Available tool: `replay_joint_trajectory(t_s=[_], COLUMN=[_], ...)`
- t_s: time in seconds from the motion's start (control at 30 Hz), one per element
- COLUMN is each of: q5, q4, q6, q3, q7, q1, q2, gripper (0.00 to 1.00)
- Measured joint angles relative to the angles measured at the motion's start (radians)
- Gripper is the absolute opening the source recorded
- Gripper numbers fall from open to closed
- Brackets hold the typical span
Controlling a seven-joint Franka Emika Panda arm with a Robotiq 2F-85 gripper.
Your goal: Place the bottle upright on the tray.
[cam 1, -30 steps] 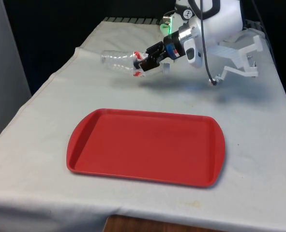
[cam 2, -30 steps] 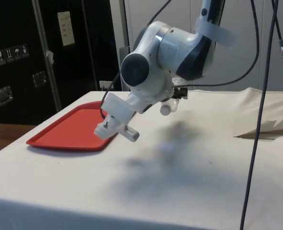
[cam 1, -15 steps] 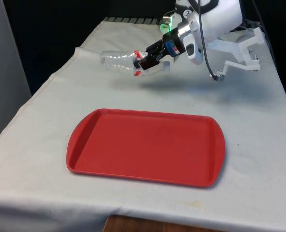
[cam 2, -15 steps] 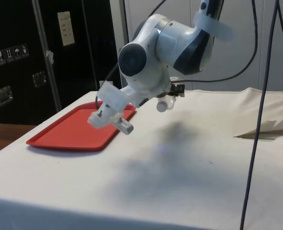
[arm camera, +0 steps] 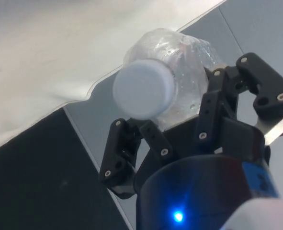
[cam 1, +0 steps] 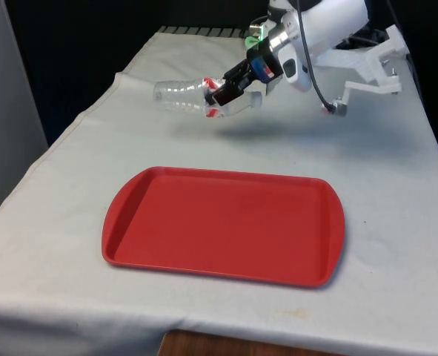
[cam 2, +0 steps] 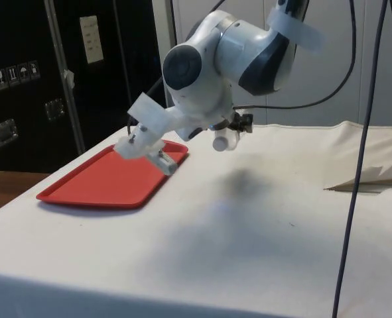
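Clear crinkled plastic bottle [cam 1: 193,96] lies sideways, clamped in the black claw [cam 1: 222,93] beyond the flat red tray [cam 1: 222,226].

The bottle [cam 1: 193,96] is clear crumpled plastic with a red-and-white label band and a white cap [arm camera: 143,88]. It is held off the cloth, lying nearly level, its base pointing toward nine o'clock in the front view and its cap end toward three o'clock. It sits at about twelve o'clock from the tray [cam 1: 222,226], well apart from it. The tray is red, rectangular with rounded corners and a raised rim, lying flat on the cloth with its long side running across the front view.
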Motion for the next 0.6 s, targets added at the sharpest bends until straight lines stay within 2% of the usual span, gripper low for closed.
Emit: replay_joint_trajectory(t_s=[0.27,0.6], q5=[0.016,0.047], q4=[-0.004,-0.011], q6=[0.012,0.012], q3=[0.0,0.0], q7=[-0.022,-0.064], q1=[-0.005,-0.005], q2=[-0.028,-0.071], gripper=[0.34,0.34])
